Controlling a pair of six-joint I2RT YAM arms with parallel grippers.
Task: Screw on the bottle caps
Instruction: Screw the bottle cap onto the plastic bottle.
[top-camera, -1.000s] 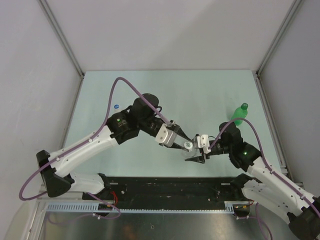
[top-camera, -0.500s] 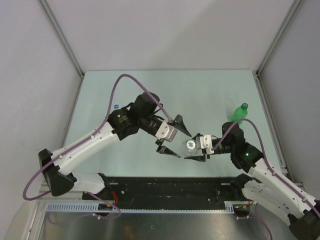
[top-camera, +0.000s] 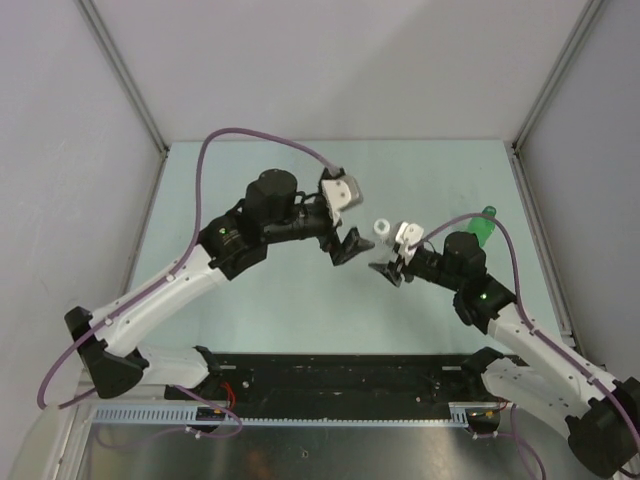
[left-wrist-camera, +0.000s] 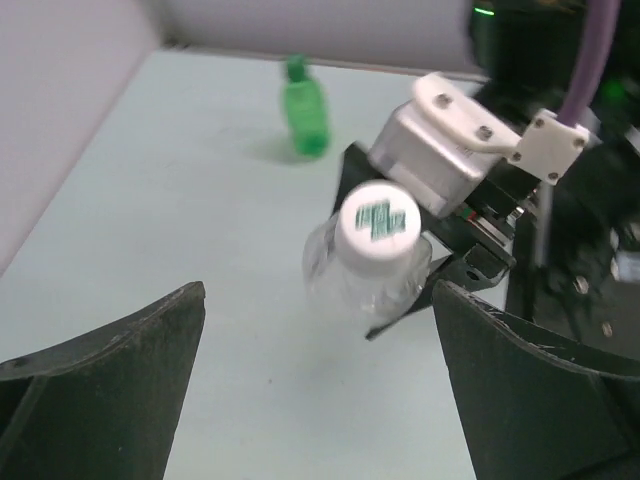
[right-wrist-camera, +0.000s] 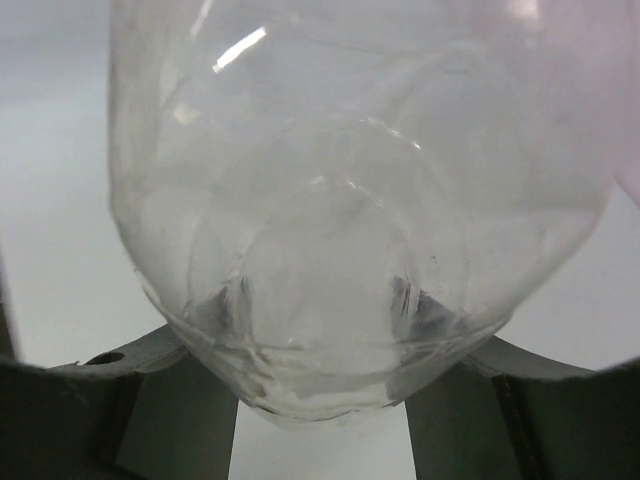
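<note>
Right gripper (right-wrist-camera: 320, 395) is clamping a clear plastic bottle (left-wrist-camera: 362, 280) wearing a round white cap (left-wrist-camera: 378, 221); left gripper (left-wrist-camera: 318, 295) is gaping near it, the bottle's ribs blurring.

Our right gripper (top-camera: 392, 252) sits a little right of the middle of the pale flat table (top-camera: 450, 180). Its fingers lie on either side of a small clear ribbed plastic bottle (left-wrist-camera: 365, 290), held tilted above the tabletop. A round white plastic screw cap (left-wrist-camera: 377, 220) sits on that bottle's neck and faces up, with our left gripper (left-wrist-camera: 318, 290) just beside it, fingers spread wide and touching nothing. Behind and right of the right gripper, a translucent green plastic bottle (top-camera: 482, 230) stands upright on the table with a dark green screw cap (top-camera: 489, 211) on top.
</note>
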